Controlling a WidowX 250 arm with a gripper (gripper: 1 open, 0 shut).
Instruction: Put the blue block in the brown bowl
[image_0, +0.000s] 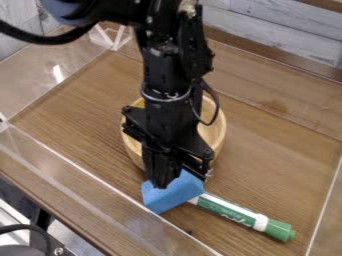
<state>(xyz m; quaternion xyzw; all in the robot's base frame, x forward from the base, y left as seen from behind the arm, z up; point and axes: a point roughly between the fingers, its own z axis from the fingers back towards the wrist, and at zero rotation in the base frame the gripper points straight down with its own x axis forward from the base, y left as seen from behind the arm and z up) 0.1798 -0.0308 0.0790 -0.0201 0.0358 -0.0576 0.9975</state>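
Block (174, 195), blue and tilted, sits in the lower middle of the frame, not held by the pincer (167, 181), which points straight down with its fingers pressed together just above it. Whether the block's lower edge touches the table (80, 110) cannot be told. Just right of the block lies a white marker (238, 212) with a green cap, running toward the lower right corner, its near end touching or almost touching the block. Directly behind the pincer, near frame centre, stands the bowl (215, 131), mostly hidden by the black arm, only its tan rim showing on either side.
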